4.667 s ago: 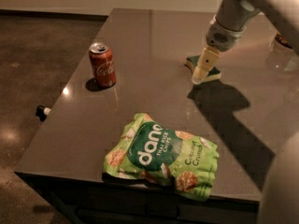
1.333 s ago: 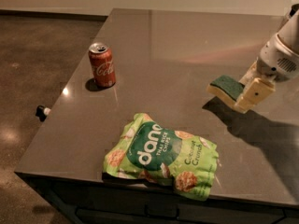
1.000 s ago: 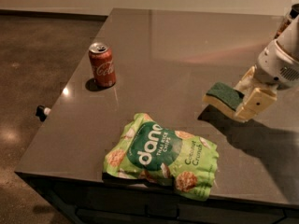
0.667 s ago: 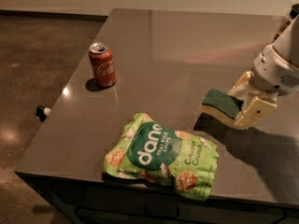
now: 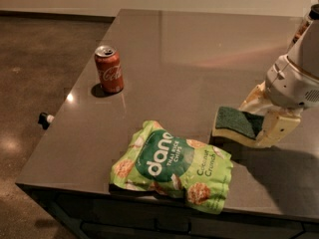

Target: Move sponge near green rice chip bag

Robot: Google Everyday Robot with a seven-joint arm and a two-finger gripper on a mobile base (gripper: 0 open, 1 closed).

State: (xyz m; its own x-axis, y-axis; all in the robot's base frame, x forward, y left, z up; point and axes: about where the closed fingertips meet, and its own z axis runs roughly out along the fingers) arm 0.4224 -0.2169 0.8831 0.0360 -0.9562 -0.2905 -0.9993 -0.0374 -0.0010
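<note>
The sponge (image 5: 234, 123), dark green on top with pale yellow foam below, is held just above or at the tabletop, right of the green rice chip bag (image 5: 172, 166). The bag lies flat near the table's front edge, lime green with white "dang" lettering. My gripper (image 5: 260, 118) comes in from the right, its cream fingers partly open at the sponge's right end. The sponge's left end is a short gap from the bag's upper right corner.
A red soda can (image 5: 109, 69) stands upright at the left of the grey table (image 5: 189, 49). The table's front edge runs just below the bag. A small dark object (image 5: 45, 119) juts from the table's left edge.
My gripper has carried the sponge from further back on the table down and forward toward the chip bag. The bag and can have not moved.
</note>
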